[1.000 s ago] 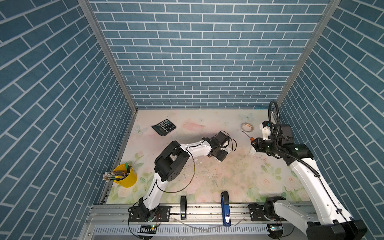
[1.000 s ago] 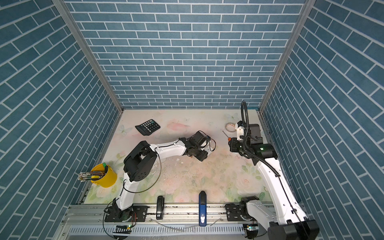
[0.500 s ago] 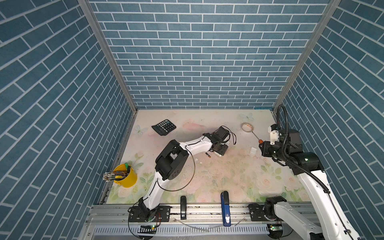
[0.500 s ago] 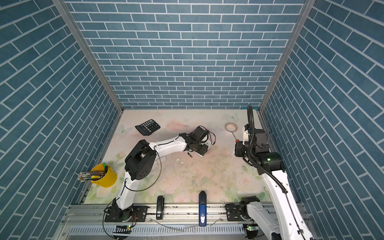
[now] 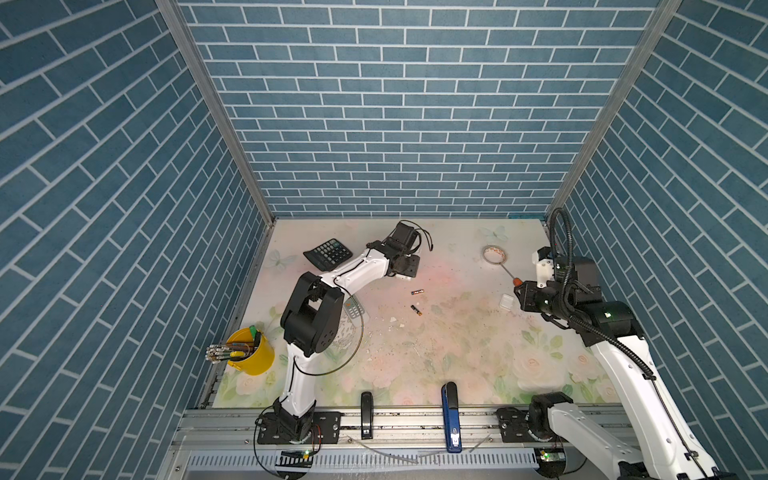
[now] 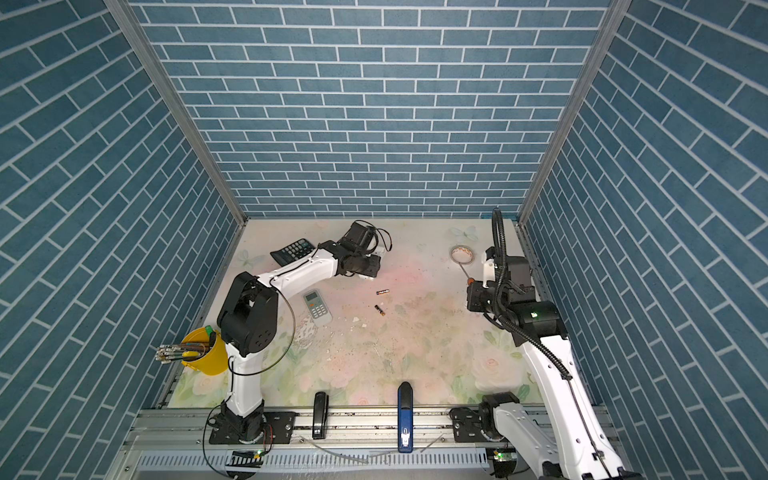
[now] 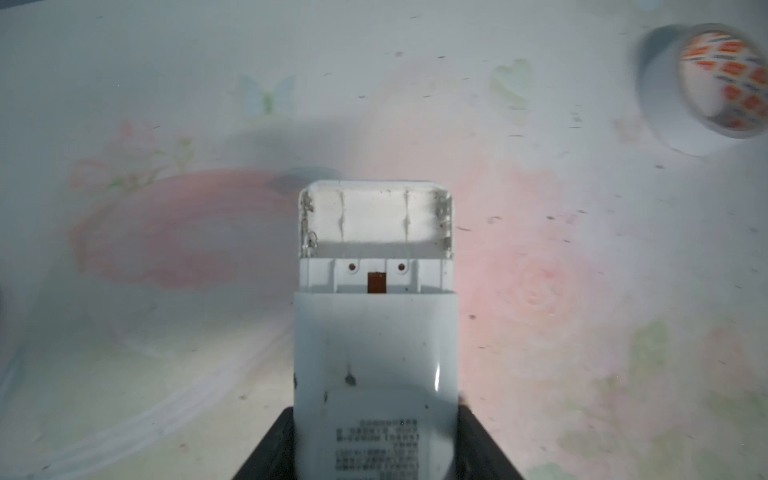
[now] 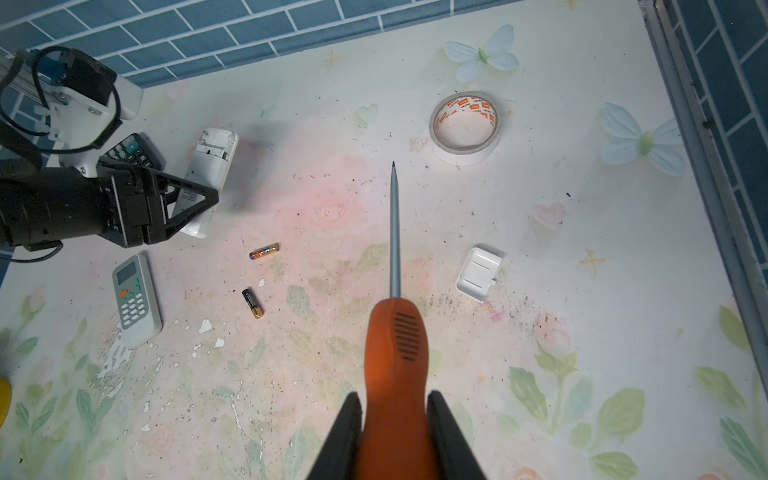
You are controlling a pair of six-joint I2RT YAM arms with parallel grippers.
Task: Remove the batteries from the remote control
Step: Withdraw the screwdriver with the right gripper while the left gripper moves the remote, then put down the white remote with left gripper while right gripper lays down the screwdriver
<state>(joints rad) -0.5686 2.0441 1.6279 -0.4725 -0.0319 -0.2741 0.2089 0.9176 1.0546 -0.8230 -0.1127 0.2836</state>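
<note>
On the near half of the tabletop [image 5: 457, 353] a grey remote [image 6: 317, 309] is seen lying keys up, well apart from both tools; whether anything is left inside it cannot be told. Just beyond it, near the middle, a dark battery [image 5: 415, 310] and, slightly farther back, an orange-gold battery [image 5: 417, 292] are found lying loose, near each other but not touching. A second ago neither could be made out there, the left arm being stretched over that spot; half a second ago only one small speck was shown.

To the right, a white battery cover [image 8: 478, 274] lies on the tabletop. The right tool [image 8: 395, 411] is pressed onto the handle of the orange screwdriver [image 8: 395, 353], whose tip is pointed at nothing. It has been moved only slightly towards the side wall.

Farther back, the white remote control [image 7: 376, 332] is pinched by its sides in the left tool [image 7: 376, 440] and has been carried away from the middle, towards the calculator [image 5: 328, 252]. Its battery compartment [image 7: 376, 220] is shown open and empty, the springs bare. This remote is therefore judged to be unloaded, with only its setting down, and perhaps the grey one, left to be dealt with. At the far side a tape roll [image 5: 494, 254] lies flat.
</note>
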